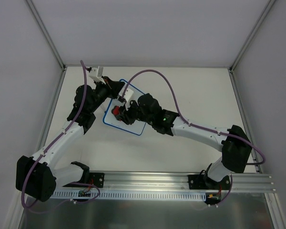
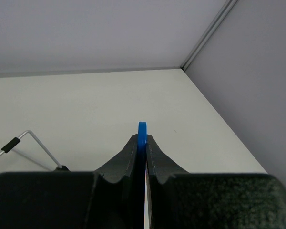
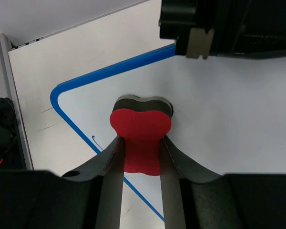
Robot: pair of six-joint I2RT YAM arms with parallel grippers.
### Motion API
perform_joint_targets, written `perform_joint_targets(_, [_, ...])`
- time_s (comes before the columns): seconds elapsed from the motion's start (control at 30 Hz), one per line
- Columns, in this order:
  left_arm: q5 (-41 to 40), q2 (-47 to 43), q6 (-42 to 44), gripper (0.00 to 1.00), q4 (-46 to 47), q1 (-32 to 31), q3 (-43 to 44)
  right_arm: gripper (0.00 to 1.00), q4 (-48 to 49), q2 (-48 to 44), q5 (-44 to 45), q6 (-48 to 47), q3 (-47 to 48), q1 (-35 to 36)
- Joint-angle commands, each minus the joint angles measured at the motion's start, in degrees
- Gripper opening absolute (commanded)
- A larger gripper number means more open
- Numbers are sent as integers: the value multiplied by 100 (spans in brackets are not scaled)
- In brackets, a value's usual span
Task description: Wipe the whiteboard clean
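The whiteboard is tilted up off the table, white with a thin blue rim. My left gripper is shut on its left edge; in the left wrist view the blue rim pokes up between the closed fingers of that gripper. My right gripper is shut on the red bone-shaped eraser, whose dark pad rests on the board's white face. From above, the eraser sits near the board's left side. A small blue pen stroke remains beside the rim, in front of the eraser.
White enclosure walls with metal corner posts ring the table. An aluminium rail runs along the near edge by the arm bases. A thin metal wire with a black sleeve shows at the left of the left wrist view.
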Motion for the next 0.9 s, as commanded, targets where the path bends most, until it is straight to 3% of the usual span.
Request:
perform_joint_targets(0.0, [381,33,-295,0,-73,-144,140,0,266,-120,-88,-105,148,41])
perform_joint_targets(0.5, [381,226,-304,0,-90,-153,343,0,354,-234,52,-183,-1178,164])
perform_joint_targets(0.87, [451,349,-374,0,-90,-153,439,0,293,-199,359,-570,-978,296])
